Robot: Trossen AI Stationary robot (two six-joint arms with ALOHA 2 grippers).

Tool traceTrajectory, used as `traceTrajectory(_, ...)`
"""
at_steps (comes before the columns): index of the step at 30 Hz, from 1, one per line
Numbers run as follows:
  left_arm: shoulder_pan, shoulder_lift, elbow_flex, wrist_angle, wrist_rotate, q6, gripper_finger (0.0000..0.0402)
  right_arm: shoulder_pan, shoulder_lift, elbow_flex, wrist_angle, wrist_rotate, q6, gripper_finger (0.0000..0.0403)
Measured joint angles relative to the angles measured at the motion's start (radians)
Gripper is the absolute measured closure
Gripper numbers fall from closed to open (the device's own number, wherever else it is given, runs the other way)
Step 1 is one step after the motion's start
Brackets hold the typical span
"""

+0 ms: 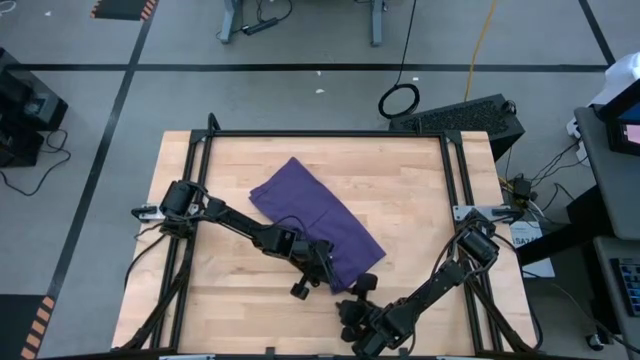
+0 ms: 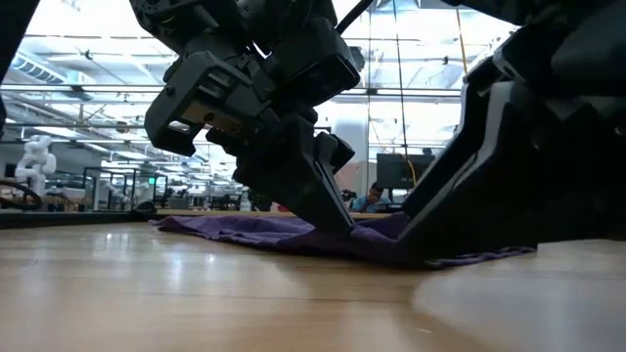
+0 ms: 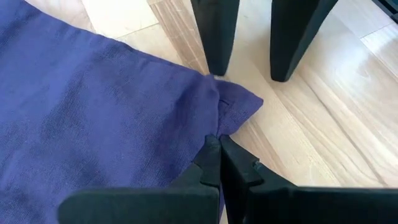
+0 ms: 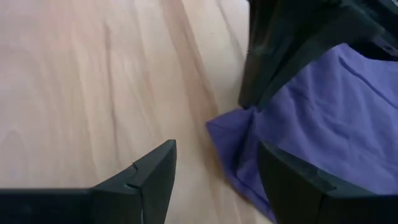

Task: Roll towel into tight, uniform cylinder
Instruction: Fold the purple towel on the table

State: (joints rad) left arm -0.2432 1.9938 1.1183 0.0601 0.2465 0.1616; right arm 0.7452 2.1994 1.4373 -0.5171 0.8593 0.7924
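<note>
overhead, table-level, two close wrist views

Left fingers [image 3: 219,163] pinched, right fingers [image 4: 158,171] spread.

Towel [image 1: 315,213] solid purple; tabletop [image 1: 410,190] light wood grain; end effectors black.

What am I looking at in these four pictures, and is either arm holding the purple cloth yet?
You see two dark robot arms at a wooden table. One camera looks straight down, one sits at table height, and one rides on each wrist.

The purple towel lies flat and spread out, not rolled. The left gripper is shut on the towel's near corner, as the left wrist picture shows. The right gripper is open at the same corner, with one finger over the cloth and the other over bare wood; it holds nothing. In the left wrist picture, the two dark prongs beyond the corner are the right arm's fingers.
</note>
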Motion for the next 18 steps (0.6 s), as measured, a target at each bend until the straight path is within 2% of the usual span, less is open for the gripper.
traceTrajectory(3, 0.0, 0.0, 0.0, 0.0, 0.0, 0.0, 0.0402, 0.0, 0.0, 0.01, -0.045, -0.001, 0.026, 0.0188)
traceTrajectory(18, 0.0, -0.001, 0.0, 0.012, 0.0, -0.026, 0.0402, -0.048, 0.015, 0.011, -0.023, 0.001, 0.045, 0.0189)
